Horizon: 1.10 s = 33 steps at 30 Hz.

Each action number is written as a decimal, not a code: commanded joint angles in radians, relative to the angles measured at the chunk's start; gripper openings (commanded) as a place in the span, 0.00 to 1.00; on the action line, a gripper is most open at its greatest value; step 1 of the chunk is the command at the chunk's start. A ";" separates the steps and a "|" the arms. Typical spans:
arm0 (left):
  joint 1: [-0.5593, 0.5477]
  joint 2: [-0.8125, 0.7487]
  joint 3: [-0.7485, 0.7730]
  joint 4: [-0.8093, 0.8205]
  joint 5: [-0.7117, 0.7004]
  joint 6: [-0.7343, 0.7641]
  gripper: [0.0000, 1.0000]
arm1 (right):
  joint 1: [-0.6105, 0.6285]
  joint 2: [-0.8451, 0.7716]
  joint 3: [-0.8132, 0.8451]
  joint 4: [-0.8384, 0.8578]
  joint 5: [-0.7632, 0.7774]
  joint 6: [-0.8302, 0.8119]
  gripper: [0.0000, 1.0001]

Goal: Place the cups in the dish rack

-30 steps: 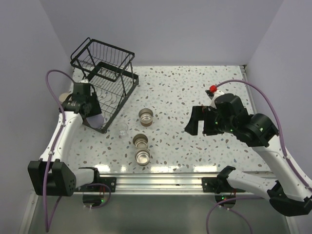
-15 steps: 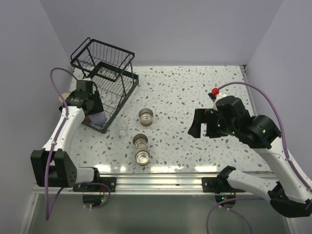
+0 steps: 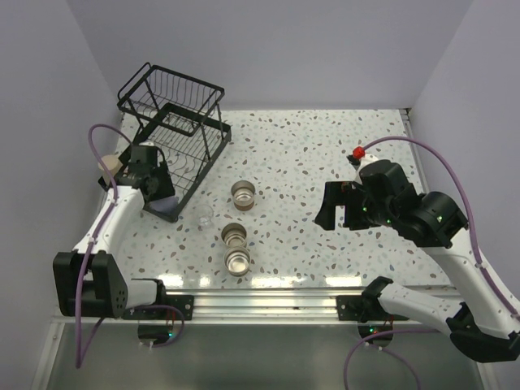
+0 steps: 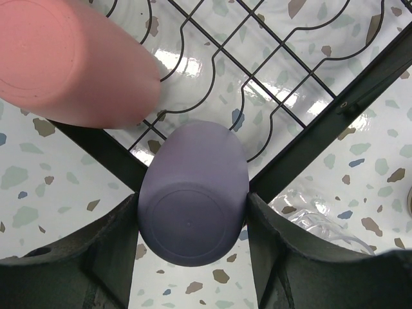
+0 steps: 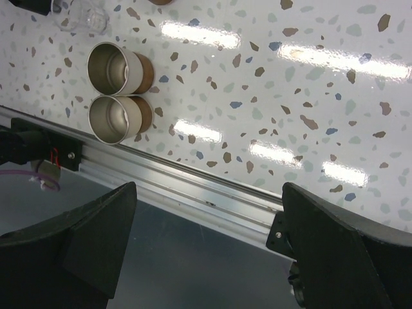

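At the dish rack point(image 4: 309, 137) corner, left jaws tight on the lavender cup point(image 4: 193, 206), mouth hidden; right jaws wide, empty.

We see bright, even light from overhead, with only faint, short shadows. The glossy counter point(image 3: 325, 162) throws back white glare in patches along its near edge, and in the right wrist view long bright streaks cross it. The steel cups point(image 5: 112, 64) gleam inside. In the left wrist view the lavender cup point(image 4: 193, 199) is sharp and the red-pink cup point(image 4: 71, 58) is soft-edged. Both the left claw point(image 4: 193, 215) and the right claw point(image 5: 209, 193) show as dark, blurred masses.
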State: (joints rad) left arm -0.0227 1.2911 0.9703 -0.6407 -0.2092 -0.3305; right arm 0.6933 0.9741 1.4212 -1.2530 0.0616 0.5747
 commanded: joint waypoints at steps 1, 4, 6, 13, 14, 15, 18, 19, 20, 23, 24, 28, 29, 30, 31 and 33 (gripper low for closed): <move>0.000 -0.007 -0.018 0.007 -0.015 -0.018 0.04 | -0.002 -0.009 0.033 -0.002 0.021 -0.018 0.98; 0.000 -0.013 -0.012 -0.002 -0.018 -0.007 0.22 | -0.002 -0.014 0.031 0.000 0.026 -0.018 0.98; 0.000 -0.019 -0.007 -0.011 -0.016 -0.002 0.36 | -0.003 -0.017 0.028 0.001 0.023 -0.018 0.98; 0.000 -0.053 0.037 -0.079 -0.016 -0.016 0.73 | -0.002 -0.029 0.015 0.010 0.014 -0.016 0.98; 0.000 -0.067 0.047 -0.086 -0.018 -0.019 0.75 | -0.003 -0.031 0.010 0.013 0.009 -0.015 0.98; 0.000 -0.075 0.063 -0.102 -0.016 -0.019 0.78 | -0.002 -0.032 0.007 0.015 0.006 -0.015 0.98; 0.000 -0.099 0.105 -0.138 -0.019 -0.024 0.85 | -0.002 -0.034 -0.001 0.024 -0.011 -0.013 0.98; 0.000 -0.104 0.120 -0.149 -0.022 -0.022 0.87 | -0.002 -0.034 -0.004 0.032 -0.016 -0.015 0.98; -0.002 -0.111 0.134 -0.161 -0.025 -0.022 0.87 | -0.002 -0.034 -0.010 0.035 -0.025 -0.015 0.98; 0.000 -0.127 0.197 -0.209 -0.036 -0.024 0.91 | -0.003 -0.028 -0.018 0.056 -0.043 -0.016 0.98; -0.002 -0.131 0.232 -0.232 -0.039 -0.024 0.92 | -0.003 -0.025 -0.019 0.072 -0.055 -0.021 0.98; -0.002 -0.165 0.314 -0.289 -0.022 -0.053 0.93 | 0.000 0.021 -0.039 0.127 -0.138 -0.038 0.98; -0.002 -0.174 0.323 -0.295 -0.012 -0.058 0.93 | 0.000 0.037 -0.042 0.142 -0.160 -0.039 0.98; -0.002 -0.182 0.335 -0.306 0.007 -0.065 0.93 | 0.000 0.050 -0.047 0.174 -0.207 -0.036 0.98; -0.002 -0.199 0.338 -0.312 0.014 -0.076 0.93 | 0.002 0.073 -0.050 0.193 -0.232 -0.032 0.98; -0.002 -0.220 0.329 -0.323 0.043 -0.087 0.93 | 0.003 0.141 -0.053 0.268 -0.314 -0.001 0.98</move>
State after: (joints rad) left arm -0.0227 1.1072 1.2739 -0.9035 -0.2085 -0.3824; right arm 0.6933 1.0435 1.3811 -1.1301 -0.1036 0.5606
